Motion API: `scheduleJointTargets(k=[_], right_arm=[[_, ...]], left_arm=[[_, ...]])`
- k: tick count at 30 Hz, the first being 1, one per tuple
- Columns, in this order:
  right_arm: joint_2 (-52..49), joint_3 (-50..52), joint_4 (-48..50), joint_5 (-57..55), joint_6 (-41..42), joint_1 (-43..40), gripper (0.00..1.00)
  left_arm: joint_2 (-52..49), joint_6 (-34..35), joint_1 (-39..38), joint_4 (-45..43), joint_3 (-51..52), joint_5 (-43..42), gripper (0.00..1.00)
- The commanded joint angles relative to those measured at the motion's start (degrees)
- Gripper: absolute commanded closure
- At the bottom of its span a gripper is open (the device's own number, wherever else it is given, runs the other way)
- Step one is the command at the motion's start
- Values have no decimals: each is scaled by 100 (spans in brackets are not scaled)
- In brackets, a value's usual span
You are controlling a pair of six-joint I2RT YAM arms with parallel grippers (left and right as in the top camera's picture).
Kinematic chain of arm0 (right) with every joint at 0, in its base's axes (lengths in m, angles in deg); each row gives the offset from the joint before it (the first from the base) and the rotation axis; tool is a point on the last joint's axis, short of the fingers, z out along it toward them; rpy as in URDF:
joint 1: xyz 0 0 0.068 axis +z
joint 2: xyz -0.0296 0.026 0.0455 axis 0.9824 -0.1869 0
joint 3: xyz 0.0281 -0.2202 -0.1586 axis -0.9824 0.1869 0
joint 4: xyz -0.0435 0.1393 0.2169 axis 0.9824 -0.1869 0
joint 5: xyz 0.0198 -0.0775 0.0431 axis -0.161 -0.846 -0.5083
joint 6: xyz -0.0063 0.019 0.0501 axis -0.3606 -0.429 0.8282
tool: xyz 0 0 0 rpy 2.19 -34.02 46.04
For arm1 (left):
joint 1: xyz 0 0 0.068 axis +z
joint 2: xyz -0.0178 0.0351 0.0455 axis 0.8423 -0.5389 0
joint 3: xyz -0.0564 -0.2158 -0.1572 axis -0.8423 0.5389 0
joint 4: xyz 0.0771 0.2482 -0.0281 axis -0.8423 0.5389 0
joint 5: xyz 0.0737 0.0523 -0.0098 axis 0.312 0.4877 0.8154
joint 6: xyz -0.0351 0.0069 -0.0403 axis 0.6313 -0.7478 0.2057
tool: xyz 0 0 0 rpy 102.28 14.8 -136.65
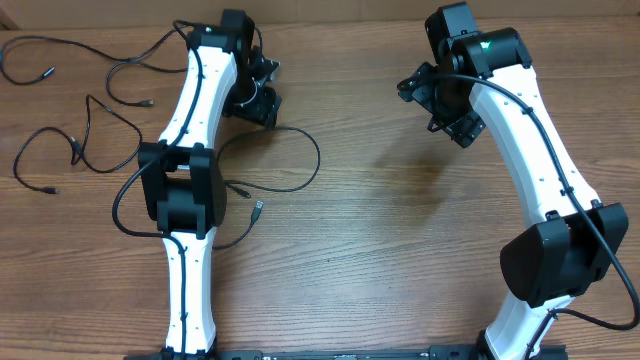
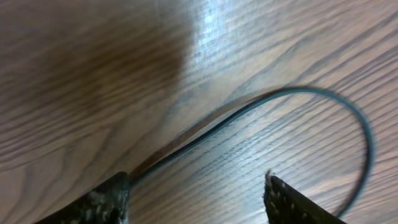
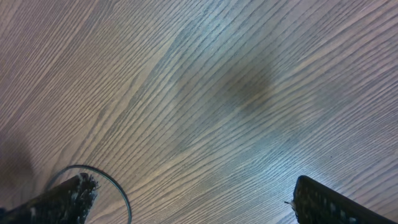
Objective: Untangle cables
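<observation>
The cables lie as separate loose strands on the wooden table. Three thin black cords are spread at the left: one at the far left top (image 1: 40, 45), one near the top (image 1: 140, 70), one lower (image 1: 80, 145). Another cord (image 1: 300, 160) loops in the middle by my left arm, with a plug end (image 1: 258, 208). My left gripper (image 1: 258, 92) is open above that looped cord, which curves through the left wrist view (image 2: 261, 102). My right gripper (image 1: 440, 105) is open and empty over bare wood; a cord arc (image 3: 118, 186) shows at its left finger.
The thick black arm cables run along both white arms. The wooden tabletop (image 1: 400, 230) lies between the arms. The back edge of the table is at the top of the overhead view.
</observation>
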Motion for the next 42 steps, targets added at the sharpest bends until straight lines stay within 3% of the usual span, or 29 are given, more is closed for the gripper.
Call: scheduleJointTargets(k=[1,4,6,8,14,24,28,29,33,42], right_arm=[[17,31,9,-83,-24,-15,0],[17,31,9,-83,-24,-15,0],[17,31,9,-83,-24,-15,0],[17,31,9,-83,-24,-15,0],[17,31,9,-83,-24,-15,0],[17,31,9,-83,-24,-15,0],[17,31,9,-83,-24,-15,0],[17,31,9,-83,-24,-15,0],[17,31,9,-83,-24,-15,0],[17,31,9,-83,-24,-15,0]], left_arm=[[7,-1580,7,-264,474,35,22],[4,-2544,11,-481,872,35,12],[2,-3139,11,-678,1154,48,14],[0,-3335,11,-949,1335,107,20],[0,-3355,11,-1587,1563,144,25],[-2,-3790,-17,-1541,1563,232,59],[-2,-3781,-37,-1421,1563,227,95],[-2,-3775,-50,-1388,1561,225,95],[0,-3324,-98,-1362,1558,221,96],[83,-107,-116,-1187,1010,229,96]])
